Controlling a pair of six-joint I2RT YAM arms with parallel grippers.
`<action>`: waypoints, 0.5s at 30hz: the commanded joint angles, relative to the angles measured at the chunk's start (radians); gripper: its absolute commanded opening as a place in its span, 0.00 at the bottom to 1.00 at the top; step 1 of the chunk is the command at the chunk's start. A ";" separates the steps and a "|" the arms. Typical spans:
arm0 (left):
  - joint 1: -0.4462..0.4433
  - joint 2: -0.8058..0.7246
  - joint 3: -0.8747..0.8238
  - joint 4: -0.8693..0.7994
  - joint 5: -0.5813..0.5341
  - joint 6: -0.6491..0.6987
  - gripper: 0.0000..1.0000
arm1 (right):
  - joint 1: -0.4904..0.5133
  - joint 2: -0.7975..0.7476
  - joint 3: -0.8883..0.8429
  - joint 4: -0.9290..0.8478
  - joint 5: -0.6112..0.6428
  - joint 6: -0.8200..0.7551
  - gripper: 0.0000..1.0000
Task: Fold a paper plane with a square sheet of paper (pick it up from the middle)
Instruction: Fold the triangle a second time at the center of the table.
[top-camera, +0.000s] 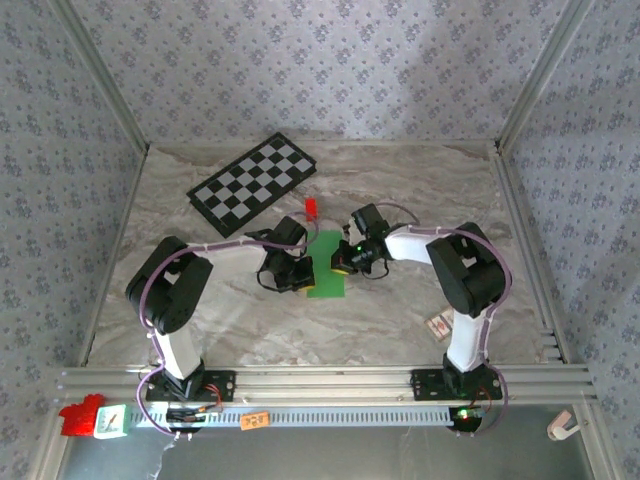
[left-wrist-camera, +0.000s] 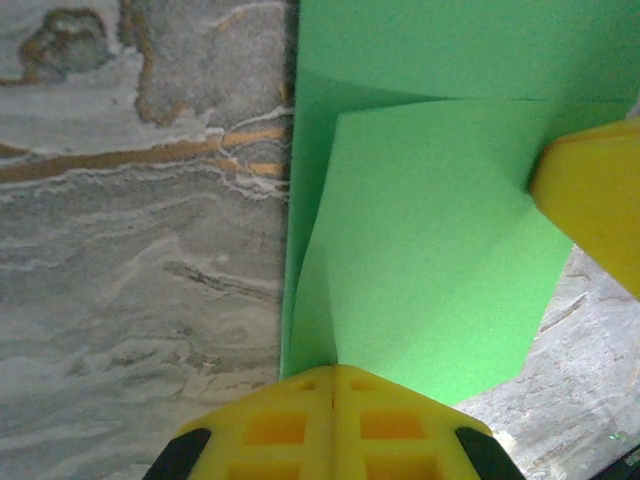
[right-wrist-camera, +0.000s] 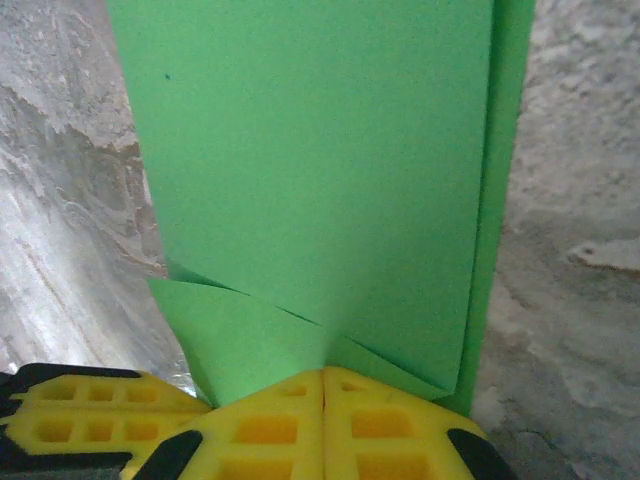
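The square sheet of paper (top-camera: 326, 285), bright green and partly folded, lies at the middle of the marble table between my two grippers. My left gripper (top-camera: 305, 270) meets it from the left. In the left wrist view its yellow fingertips (left-wrist-camera: 333, 372) are shut where a raised crease of the paper (left-wrist-camera: 430, 250) runs into them. My right gripper (top-camera: 344, 262) meets it from the right. Its jaws (right-wrist-camera: 322, 375) are shut where two small flaps of the paper (right-wrist-camera: 320, 170) converge. The right gripper's yellow finger (left-wrist-camera: 595, 205) touches the flap's far edge.
A black-and-white checkered board (top-camera: 252, 184) lies at the back left. A small red block (top-camera: 310, 207) stands just behind the paper. A small card-like object (top-camera: 438, 325) sits near the right arm's base. An aluminium rail (top-camera: 320, 385) runs along the near edge.
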 joint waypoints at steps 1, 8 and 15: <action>-0.002 -0.035 0.027 -0.005 0.011 0.032 0.00 | -0.006 0.036 0.027 -0.063 0.038 -0.006 0.06; -0.008 -0.029 0.036 0.133 0.067 0.003 0.13 | -0.004 0.059 0.028 -0.115 0.076 -0.010 0.06; -0.018 0.051 0.076 0.113 0.068 0.010 0.13 | -0.005 0.071 0.028 -0.126 0.084 -0.004 0.06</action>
